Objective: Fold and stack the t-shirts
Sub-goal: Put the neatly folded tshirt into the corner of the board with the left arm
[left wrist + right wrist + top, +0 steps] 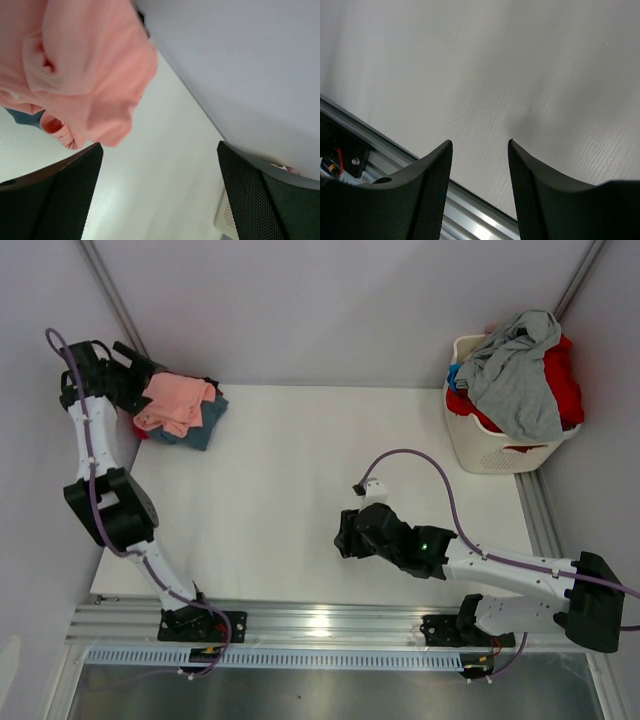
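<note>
From above, the salmon-pink t-shirt [175,402] is seen folded at upper left on a teal-blue t-shirt [207,426]; being soft, light and limp, it is best pinched at a folded edge. In the left wrist view the left gripper [159,150] is shown wide open and empty, with the salmon-pink t-shirt filling the upper left. In the right wrist view the right gripper [480,145] is shown half open over the table [530,70], with nothing gripped.
</note>
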Robot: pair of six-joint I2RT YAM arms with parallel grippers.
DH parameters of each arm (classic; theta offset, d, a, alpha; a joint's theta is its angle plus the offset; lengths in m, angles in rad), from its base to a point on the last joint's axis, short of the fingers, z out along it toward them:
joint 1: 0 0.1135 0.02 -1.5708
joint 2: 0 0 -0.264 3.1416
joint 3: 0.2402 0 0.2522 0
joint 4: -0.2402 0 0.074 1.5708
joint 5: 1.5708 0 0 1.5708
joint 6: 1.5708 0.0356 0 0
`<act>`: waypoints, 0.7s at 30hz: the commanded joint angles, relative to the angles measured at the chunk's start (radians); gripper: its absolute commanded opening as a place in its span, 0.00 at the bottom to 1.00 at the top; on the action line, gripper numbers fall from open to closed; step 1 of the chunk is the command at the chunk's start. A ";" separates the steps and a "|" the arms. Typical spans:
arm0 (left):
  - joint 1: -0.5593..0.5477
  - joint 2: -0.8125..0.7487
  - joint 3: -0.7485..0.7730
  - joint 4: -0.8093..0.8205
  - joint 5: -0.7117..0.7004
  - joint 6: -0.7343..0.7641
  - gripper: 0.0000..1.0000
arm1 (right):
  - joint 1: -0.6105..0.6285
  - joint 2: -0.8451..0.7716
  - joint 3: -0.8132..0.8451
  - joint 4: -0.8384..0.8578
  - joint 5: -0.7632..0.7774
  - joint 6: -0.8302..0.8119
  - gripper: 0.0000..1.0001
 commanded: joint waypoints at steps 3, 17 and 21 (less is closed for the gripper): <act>-0.061 -0.351 -0.164 0.172 -0.062 0.165 0.99 | 0.008 -0.014 0.030 0.029 0.018 -0.028 0.53; -0.417 -1.145 -0.796 0.451 -0.036 0.399 0.99 | -0.029 -0.153 0.056 -0.014 0.100 -0.165 0.54; -0.435 -1.278 -0.885 0.409 0.042 0.424 0.99 | -0.059 -0.196 0.073 -0.052 0.130 -0.194 0.54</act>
